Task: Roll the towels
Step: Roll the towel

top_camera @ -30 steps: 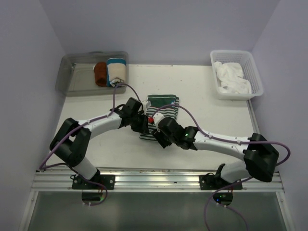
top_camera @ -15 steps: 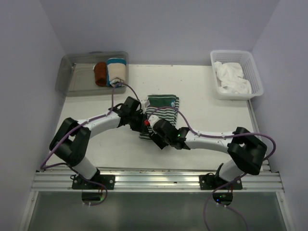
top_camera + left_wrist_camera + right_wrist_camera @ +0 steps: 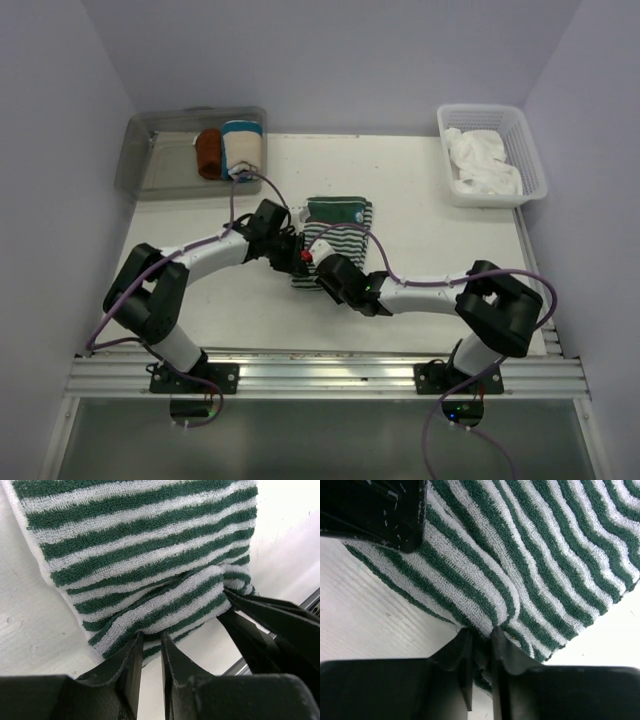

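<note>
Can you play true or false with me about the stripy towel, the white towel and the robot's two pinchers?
1. The dark green-and-white striped cloth towel lies on the white table. True.
2. The left end effector is wide open, touching nothing. False: it pinches that towel's edge.
3. The right end effector pinches the same towel. True.
4. The plain white cloth towel is spread flat on the table. False: it sits bunched in the white plastic basket.
5. The rust-brown rolled towel sits in the clear plastic bin. True.

White arms [image 3: 205, 258], black joints [image 3: 150, 290], purple cables [image 3: 236, 200]
</note>
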Robot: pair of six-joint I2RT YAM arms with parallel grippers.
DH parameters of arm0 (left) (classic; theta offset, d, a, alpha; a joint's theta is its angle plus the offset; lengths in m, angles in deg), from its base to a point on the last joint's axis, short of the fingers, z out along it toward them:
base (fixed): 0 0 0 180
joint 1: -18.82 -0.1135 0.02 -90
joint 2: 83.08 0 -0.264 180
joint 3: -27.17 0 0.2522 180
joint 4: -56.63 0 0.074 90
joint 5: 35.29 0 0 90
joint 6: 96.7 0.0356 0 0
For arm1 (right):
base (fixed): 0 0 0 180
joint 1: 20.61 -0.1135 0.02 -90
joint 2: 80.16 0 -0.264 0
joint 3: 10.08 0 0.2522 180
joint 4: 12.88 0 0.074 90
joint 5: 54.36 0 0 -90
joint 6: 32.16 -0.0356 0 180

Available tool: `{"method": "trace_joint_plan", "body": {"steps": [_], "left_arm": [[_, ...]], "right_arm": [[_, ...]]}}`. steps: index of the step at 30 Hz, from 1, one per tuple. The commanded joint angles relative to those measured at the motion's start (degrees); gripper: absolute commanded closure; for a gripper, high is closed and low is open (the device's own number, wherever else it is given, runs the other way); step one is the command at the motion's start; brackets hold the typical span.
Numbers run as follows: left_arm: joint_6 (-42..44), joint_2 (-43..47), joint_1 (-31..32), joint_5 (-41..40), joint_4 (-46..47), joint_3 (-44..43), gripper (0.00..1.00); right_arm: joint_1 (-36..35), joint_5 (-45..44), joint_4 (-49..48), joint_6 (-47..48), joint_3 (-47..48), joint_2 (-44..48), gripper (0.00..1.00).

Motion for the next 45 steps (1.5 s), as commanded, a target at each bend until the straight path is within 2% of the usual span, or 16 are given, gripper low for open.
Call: {"method": "trace_joint_plan", "body": {"steps": [1,4,13,19,20,22,28,31,32,38,45], "left_arm": [[1.5,1.1,-1.0,1.8,0.6,-0.7,0.75],[2.0,3.2,-2.0,0.9,-1.5,-1.3,0.74],[1.1,14.4,-5.4,-3.8,-8.3,-4.5,0.64],[0.1,17.7,-5.8,-5.3,-11.4,-4.7,0.47],[-0.1,18.5,-5.8,-5.8,-12.4,-4.6,0.43],[-0.3,19.8,-5.8,-6.3,-13.0,-3.5,0.39],[-4.0,25.4,-5.8,-5.8,-12.9,2.6,0.17],[-6.2,27.2,-5.8,-5.5,-12.9,5.4,0.15],[-6.7,27.7,-5.8,-5.3,-12.5,6.1,0.12],[-11.6,27.2,-5.8,-2.4,-6.1,12.4,0.11],[-12.9,23.7,-5.8,-2.9,-1.6,15.4,0.15]], "right_arm": [[0.0,1.2,0.3,-3.0,-2.4,-0.6,0.93],[0.1,3.3,3.4,-3.3,-1.0,0.6,1.00],[0.3,14.3,15.4,-8.9,5.9,4.8,1.00],[2.7,20.9,19.5,-13.5,10.1,2.2,1.00],[3.1,24.4,19.7,-14.9,10.4,1.5,1.00],[4.9,27.2,19.5,-16.8,10.6,1.1,1.00],[9.4,36.6,17.0,-24.2,9.8,-1.5,1.00],[10.2,38.8,15.9,-25.6,9.1,-2.3,1.00],[10.5,39.6,15.4,-26.3,8.8,-2.5,1.00],[12.9,44.9,12.6,-28.0,8.0,-4.4,1.00],[14.3,48.3,11.9,-28.3,7.9,-5.8,1.00]]}}
